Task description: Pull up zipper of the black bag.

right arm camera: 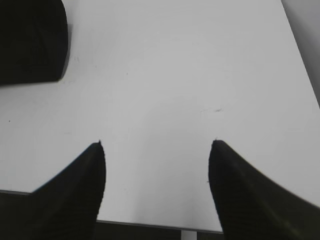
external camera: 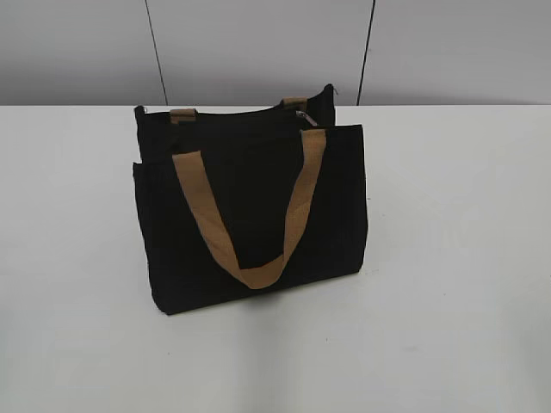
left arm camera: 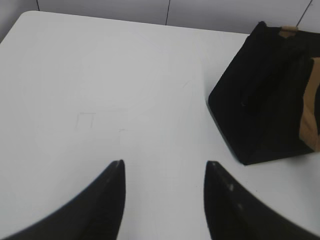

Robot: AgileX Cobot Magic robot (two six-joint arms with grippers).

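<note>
The black bag stands upright in the middle of the white table, its tan front handle hanging down over the front pocket panel. The zipper runs along its top edge, with a small silvery pull near the right end. In the left wrist view the bag is at the upper right, away from my left gripper, which is open and empty over bare table. In the right wrist view a corner of the bag shows at the upper left; my right gripper is open and empty near the table's front edge. Neither gripper shows in the exterior view.
The white table spreads on all sides of the bag. A grey panelled wall stands behind it. The table's front edge lies just under my right gripper.
</note>
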